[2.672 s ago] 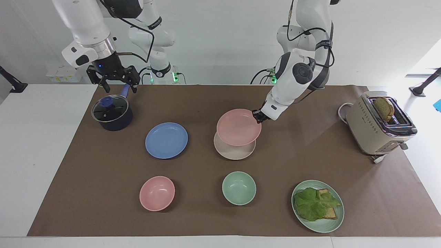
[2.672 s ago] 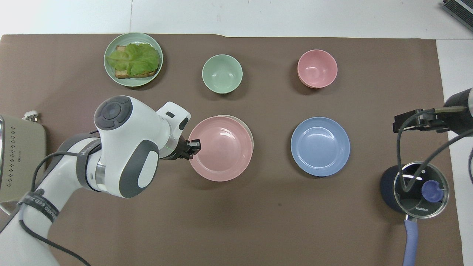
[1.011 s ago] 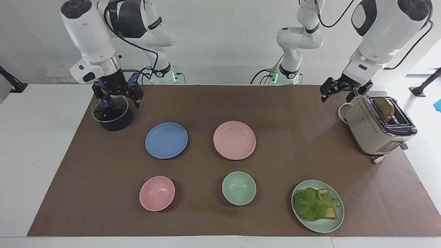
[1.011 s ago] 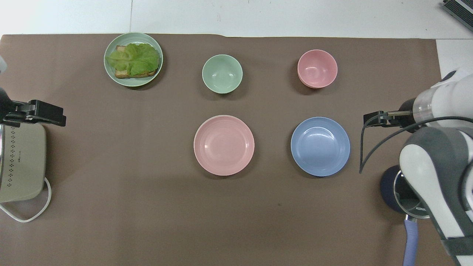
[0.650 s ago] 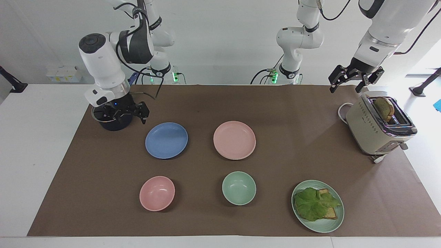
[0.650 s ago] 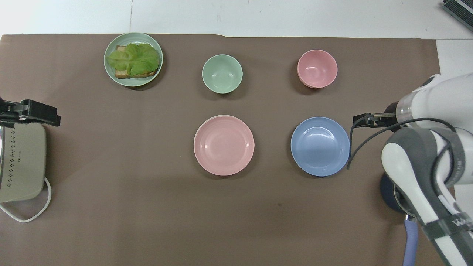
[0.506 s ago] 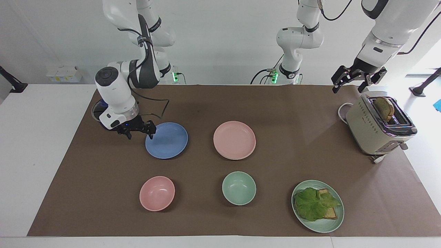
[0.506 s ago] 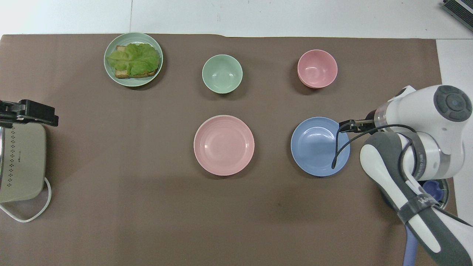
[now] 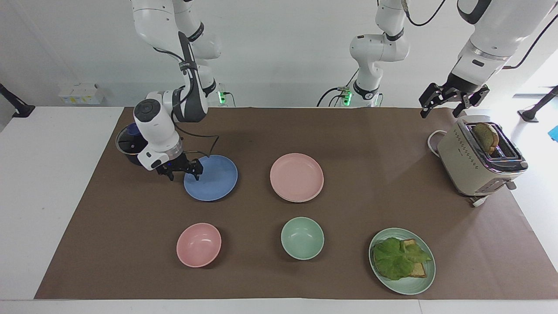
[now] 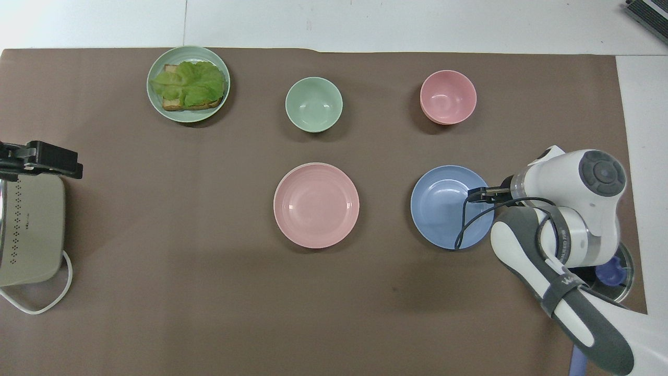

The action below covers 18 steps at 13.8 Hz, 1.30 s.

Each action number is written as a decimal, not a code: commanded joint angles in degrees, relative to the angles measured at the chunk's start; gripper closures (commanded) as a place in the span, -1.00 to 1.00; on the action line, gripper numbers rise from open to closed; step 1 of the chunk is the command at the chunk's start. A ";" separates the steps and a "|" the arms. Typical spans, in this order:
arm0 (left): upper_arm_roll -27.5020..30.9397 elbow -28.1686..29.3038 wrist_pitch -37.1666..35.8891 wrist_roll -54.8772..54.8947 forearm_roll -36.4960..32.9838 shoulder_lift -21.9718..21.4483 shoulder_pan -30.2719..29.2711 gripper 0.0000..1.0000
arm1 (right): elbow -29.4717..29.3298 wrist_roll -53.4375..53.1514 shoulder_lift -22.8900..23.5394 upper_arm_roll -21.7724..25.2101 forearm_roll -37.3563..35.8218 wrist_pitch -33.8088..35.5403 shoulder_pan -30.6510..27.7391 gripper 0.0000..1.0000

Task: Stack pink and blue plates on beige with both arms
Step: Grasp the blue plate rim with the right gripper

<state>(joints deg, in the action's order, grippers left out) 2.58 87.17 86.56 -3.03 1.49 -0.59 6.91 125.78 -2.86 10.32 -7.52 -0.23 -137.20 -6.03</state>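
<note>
The blue plate [image 9: 210, 178] [image 10: 452, 207] lies flat on the brown mat toward the right arm's end. My right gripper [image 9: 185, 170] [image 10: 477, 194] is low at that plate's rim, on the side toward the pot, fingers apart and open across the edge. Whether it touches the rim I cannot tell. The pink plate [image 9: 297, 177] [image 10: 316, 204] rests mid-mat, beside the blue one. It covers the beige plate, which is hidden beneath it. My left gripper [image 9: 451, 102] [image 10: 39, 159] hangs open and empty in the air over the toaster's end of the mat, waiting.
A dark pot with a glass lid [image 9: 128, 146] [image 10: 608, 271] stands close by the right arm's wrist. A beige toaster [image 9: 479, 157] [image 10: 28, 230] holds toast. Farther from the robots sit a pink bowl [image 9: 199, 244], a green bowl [image 9: 302, 238] and a green plate with lettuce [image 9: 402, 261].
The left gripper let go of the pink plate on the beige one and rose over the toaster. The right gripper dropped from above the pot to the blue plate's rim.
</note>
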 commanded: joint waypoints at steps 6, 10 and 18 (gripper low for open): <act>-0.56 0.02 -0.95 0.74 -0.78 -0.20 -0.76 -1.00 | 0.34 2.94 -0.03 -0.39 9.02 -0.70 -1.01 1.00; -0.56 0.02 -0.95 0.74 -0.78 -0.20 -0.76 -1.00 | -0.10 2.95 -2.48 -0.57 9.02 0.61 -0.48 1.00; -0.56 -0.07 -0.95 0.74 -0.78 -0.20 -0.76 -1.00 | -6.24 1.72 -6.46 -0.65 18.50 7.65 6.45 1.00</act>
<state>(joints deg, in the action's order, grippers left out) 2.58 87.17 86.53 -3.02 1.49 -0.59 6.91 121.72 -1.69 3.21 -7.99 15.14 -130.41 -0.84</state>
